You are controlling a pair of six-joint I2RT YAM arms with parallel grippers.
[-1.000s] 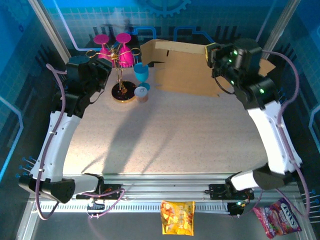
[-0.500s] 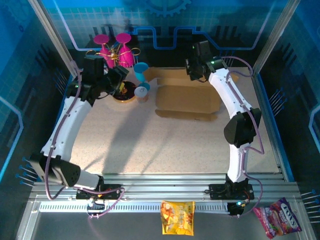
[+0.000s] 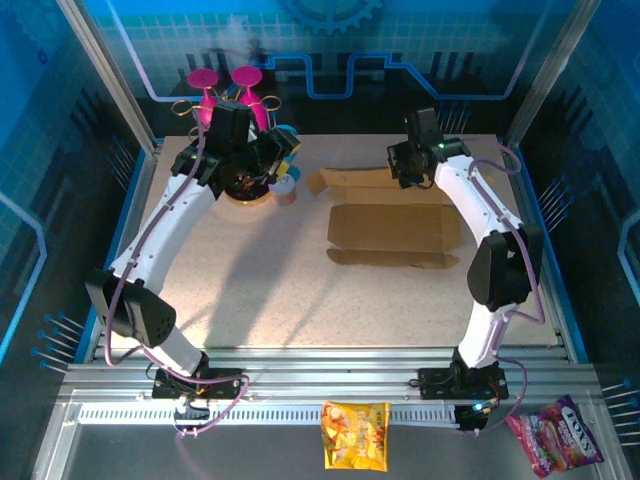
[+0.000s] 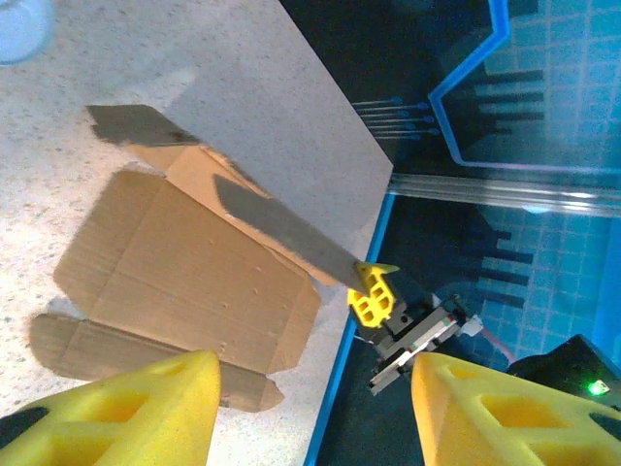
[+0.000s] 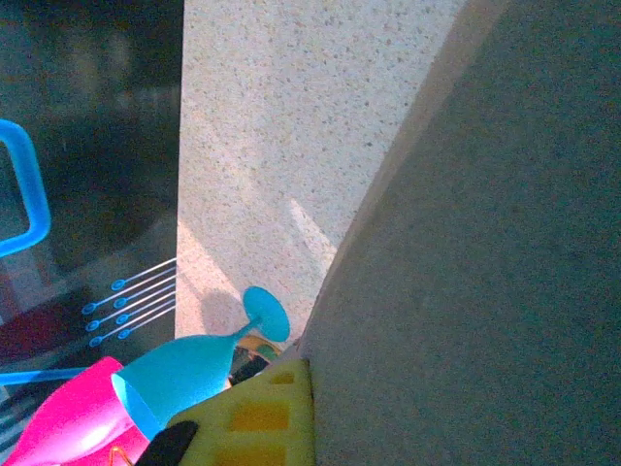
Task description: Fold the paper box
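The paper box [image 3: 392,228] lies open as a flat brown sheet on the table, right of centre. Its back flap [image 4: 281,228] stands up, and my right gripper [image 3: 404,166] is shut on that flap's right end. In the right wrist view the flap [image 5: 466,291] is a grey wall pressed against my yellow finger [image 5: 252,417]. My left gripper [image 3: 276,150] hovers at the back left beside the goblets. It is open, with nothing between its fingers [image 4: 107,408], and it looks across at the box [image 4: 184,272].
Two pink goblets [image 3: 225,85], a blue goblet [image 3: 283,140], a gold stand [image 3: 245,185] and a small cup [image 3: 285,185] crowd the back left under my left arm. Snack packets [image 3: 355,435] lie on the front rail. The table's blue edge [image 4: 354,330] runs just beyond the box.
The right arm has brought the box from the back down onto the table, nearer and further right. The left arm has swung right, over the goblets.
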